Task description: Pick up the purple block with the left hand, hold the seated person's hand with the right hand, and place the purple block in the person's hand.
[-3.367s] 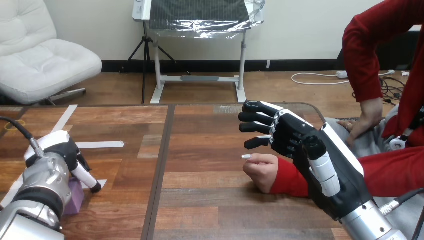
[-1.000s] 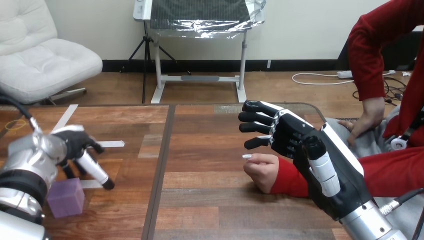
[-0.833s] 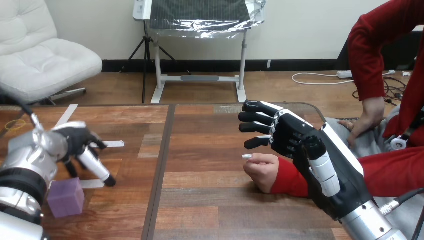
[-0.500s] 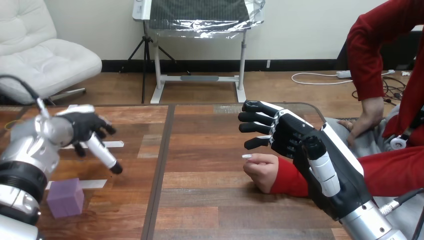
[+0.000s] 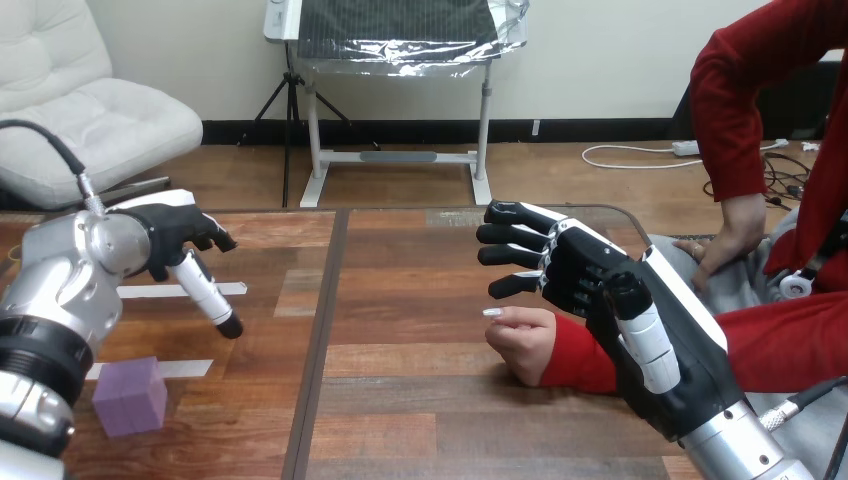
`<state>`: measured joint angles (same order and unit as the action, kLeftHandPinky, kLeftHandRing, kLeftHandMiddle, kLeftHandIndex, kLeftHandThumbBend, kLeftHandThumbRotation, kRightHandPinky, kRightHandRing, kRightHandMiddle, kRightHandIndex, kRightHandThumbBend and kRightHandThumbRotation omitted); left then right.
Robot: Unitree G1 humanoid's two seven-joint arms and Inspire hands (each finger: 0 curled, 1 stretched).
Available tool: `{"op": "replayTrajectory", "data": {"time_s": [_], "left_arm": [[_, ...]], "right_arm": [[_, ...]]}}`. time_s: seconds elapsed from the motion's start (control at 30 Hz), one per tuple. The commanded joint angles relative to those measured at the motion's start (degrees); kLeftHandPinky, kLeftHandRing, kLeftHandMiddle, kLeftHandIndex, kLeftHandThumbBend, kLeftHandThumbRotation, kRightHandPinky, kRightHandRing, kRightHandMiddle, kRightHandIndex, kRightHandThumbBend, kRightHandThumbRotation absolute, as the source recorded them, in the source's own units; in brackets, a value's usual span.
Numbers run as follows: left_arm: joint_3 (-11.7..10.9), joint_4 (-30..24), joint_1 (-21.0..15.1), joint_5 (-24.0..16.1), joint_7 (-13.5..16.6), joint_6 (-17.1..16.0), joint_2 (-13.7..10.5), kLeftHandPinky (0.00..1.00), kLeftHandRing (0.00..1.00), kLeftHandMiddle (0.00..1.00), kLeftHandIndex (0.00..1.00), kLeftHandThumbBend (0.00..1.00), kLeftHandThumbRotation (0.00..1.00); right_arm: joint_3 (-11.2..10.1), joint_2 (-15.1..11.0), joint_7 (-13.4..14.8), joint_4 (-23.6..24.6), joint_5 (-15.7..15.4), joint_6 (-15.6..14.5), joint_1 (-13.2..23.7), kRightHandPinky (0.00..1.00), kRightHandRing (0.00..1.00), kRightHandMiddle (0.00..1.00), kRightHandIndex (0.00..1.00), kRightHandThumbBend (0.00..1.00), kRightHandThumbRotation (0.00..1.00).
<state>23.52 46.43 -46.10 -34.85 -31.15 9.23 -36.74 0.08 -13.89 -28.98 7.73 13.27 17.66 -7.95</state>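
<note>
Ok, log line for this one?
left hand: empty, in the air | block: on table, not held | right hand: open, over person's hand, no grip

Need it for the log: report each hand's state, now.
Left hand: open, holding nothing.
Right hand: open, not holding the person's hand.

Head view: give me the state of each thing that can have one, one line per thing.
purple block: lying on the table, held by no hand.
left hand: open, empty, raised above the table.
right hand: open, fingers straight, beside the person's hand, not curled round it.
person's hand: curled in a loose fist, resting on the table.
</note>
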Motion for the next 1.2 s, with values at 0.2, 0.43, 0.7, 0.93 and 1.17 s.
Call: {"op": "replayTrajectory", "data": {"time_s": [0.2,0.43,0.7,0.93,1.17], "left_arm": [[3.7,-4.1,0.0,-6.2,-1.8,-2.1,-3.6,0.76,0.9,0.92,0.88,1.0,0.13],[5.2,-1.8,-1.0,-9.0,-2.2,-2.6,-3.5,0.74,0.88,0.9,0.89,1.0,0.13],[7.3,-0.1,-1.8,-11.7,-3.3,-3.7,-3.7,0.76,0.89,0.9,0.89,1.0,0.12],[9.1,0.7,-1.4,-13.9,-3.0,-6.5,-4.5,0.77,0.87,0.88,0.87,1.0,0.12],[9.8,3.1,-1.7,-14.8,-3.4,-7.5,-4.2,0.77,0.88,0.87,0.87,0.98,0.12]], "right_arm": [[-0.5,-0.2,0.3,1.9,0.3,0.8,1.9,0.69,0.8,0.82,0.83,0.91,1.0],[-0.6,-0.4,0.2,2.1,0.4,0.7,1.8,0.69,0.8,0.82,0.83,0.91,1.0],[-0.7,-0.4,0.2,2.0,0.5,0.6,1.7,0.69,0.8,0.82,0.84,0.91,1.0],[-0.7,-0.4,0.3,2.0,0.1,0.8,1.7,0.7,0.81,0.82,0.84,0.91,1.0],[-0.7,-0.4,0.2,1.7,0.2,1.1,1.9,0.7,0.81,0.83,0.84,0.9,1.0]]}}
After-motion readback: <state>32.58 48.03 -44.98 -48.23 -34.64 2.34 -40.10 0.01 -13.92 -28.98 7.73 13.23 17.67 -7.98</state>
